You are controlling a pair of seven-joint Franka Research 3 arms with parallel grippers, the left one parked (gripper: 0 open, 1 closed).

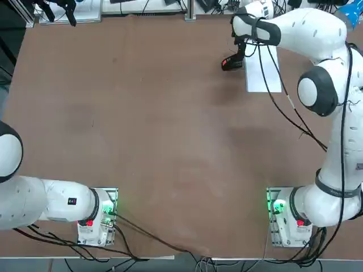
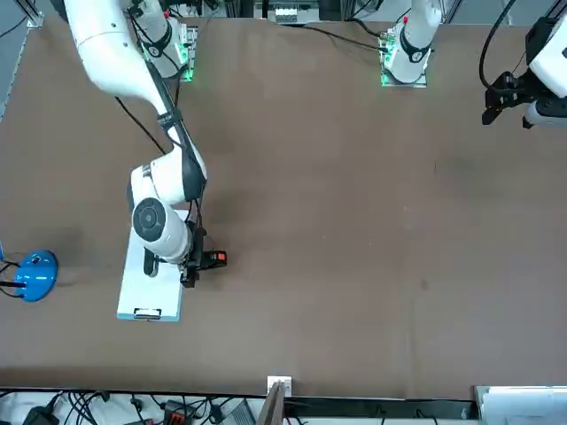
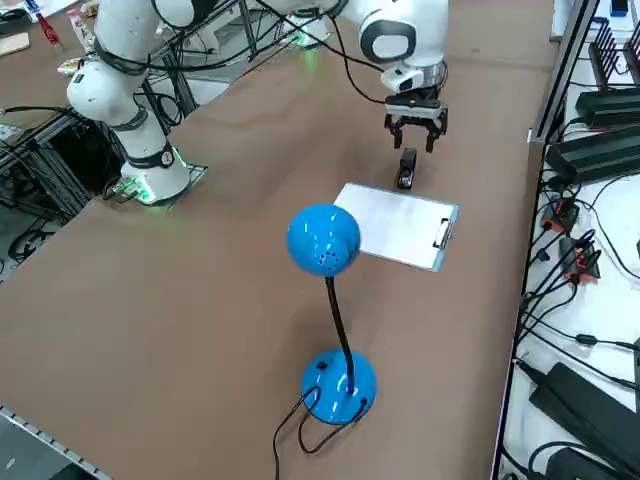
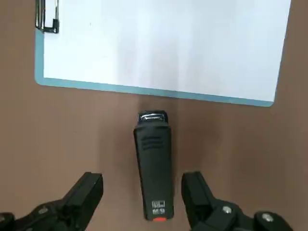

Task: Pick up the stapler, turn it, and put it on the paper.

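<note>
While its fingers stand apart, the right end effector (image 4: 144, 199) points down over the small black red-tipped stapler (image 4: 153, 168); beyond it lies the white rectangular paper (image 4: 163, 48).

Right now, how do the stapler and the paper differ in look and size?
The stapler is black with a red patch and narrow; the paper is white, flat and far larger. The paper carries a small metal clip at one short edge; the stapler has none. The stapler lies below the open fingers of the right gripper; the paper lies clear of it. Both rest on the brown table, close together but apart.
</note>
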